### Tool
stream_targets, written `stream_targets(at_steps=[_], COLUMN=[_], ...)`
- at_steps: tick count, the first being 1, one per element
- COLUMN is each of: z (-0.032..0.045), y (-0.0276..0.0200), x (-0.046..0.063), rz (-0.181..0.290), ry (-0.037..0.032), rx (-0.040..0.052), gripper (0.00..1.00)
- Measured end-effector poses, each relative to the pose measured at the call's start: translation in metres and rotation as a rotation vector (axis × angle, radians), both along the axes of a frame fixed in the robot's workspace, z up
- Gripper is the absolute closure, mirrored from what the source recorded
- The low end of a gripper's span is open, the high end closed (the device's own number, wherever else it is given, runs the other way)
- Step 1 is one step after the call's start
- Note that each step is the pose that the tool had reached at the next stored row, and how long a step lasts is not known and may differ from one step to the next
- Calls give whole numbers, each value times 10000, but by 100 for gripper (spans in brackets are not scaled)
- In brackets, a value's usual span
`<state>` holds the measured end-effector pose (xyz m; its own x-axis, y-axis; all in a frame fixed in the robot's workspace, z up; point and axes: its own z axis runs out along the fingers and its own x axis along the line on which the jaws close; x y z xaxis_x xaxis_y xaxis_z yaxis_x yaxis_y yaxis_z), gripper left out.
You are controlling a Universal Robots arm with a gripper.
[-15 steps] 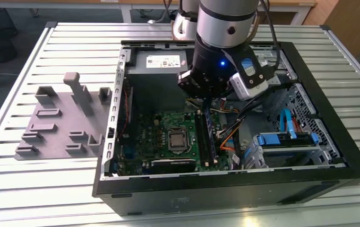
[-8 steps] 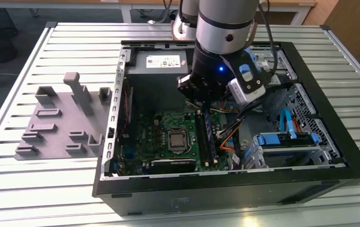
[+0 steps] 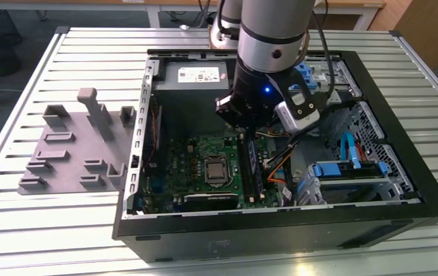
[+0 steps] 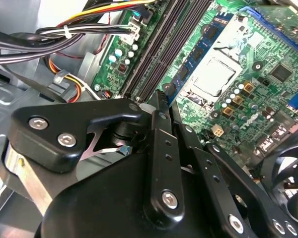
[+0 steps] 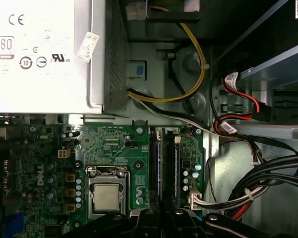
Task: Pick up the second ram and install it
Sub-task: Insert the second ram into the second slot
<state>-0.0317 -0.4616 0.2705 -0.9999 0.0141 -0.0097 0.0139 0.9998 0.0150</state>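
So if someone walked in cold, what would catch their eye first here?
The arm reaching down into the open PC case, its gripper low over the black memory slots beside the bare processor on the green motherboard. A blue-green ram stick stands in a slot there. On the exterior view's left, a grey fixture sits on the slatted table.

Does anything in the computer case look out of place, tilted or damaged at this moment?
Nothing stands out. The tool is low over the memory slots on the motherboard. The cables lie beside the board, and the grey fixture sits flat outside the case.
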Motion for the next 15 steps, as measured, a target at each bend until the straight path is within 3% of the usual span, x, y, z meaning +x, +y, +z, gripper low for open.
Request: stream_targets(at_steps=[15], z=[-259], y=[0], x=[5], rz=[-211], ry=[3], rx=[-1], gripper=[86])
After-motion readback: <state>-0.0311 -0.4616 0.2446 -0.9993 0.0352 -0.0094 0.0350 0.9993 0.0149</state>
